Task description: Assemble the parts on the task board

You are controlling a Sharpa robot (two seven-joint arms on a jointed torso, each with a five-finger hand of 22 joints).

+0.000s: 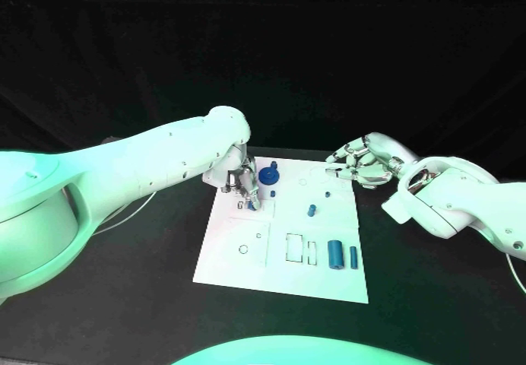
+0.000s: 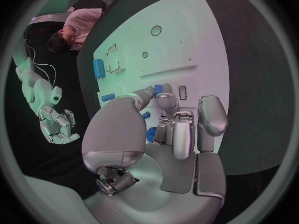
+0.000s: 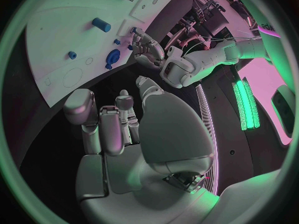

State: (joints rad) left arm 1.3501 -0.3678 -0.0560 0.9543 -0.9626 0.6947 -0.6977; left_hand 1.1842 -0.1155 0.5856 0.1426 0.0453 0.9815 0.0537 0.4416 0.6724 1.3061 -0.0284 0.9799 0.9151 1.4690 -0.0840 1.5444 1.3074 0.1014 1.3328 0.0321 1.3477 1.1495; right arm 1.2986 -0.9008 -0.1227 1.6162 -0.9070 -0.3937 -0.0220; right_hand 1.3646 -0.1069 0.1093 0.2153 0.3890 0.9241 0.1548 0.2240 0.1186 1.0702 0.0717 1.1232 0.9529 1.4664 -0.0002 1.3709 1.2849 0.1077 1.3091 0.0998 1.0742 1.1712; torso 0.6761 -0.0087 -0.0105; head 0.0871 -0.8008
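Parts scattered across the task board (image 1: 236,262) on the black tabletop (image 1: 131,304): two blue cylinders (image 1: 335,254) lying near the front right, a small peg (image 1: 312,210) mid-board, a round blue piece (image 1: 270,177) near the far edge. Left hand (image 1: 243,185) down on the board by that round piece, fingers curled close around a small blue part (image 2: 158,89), though can't tell if actually gripped. Right hand (image 1: 362,163) hovering off the far right corner, loosely curled, holding nothing. Best bet, probably: go slow, line up straight over the slot, push gently.

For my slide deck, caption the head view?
Left hand works at the task board's far end near a blue part; right hand hovers by the far corner.
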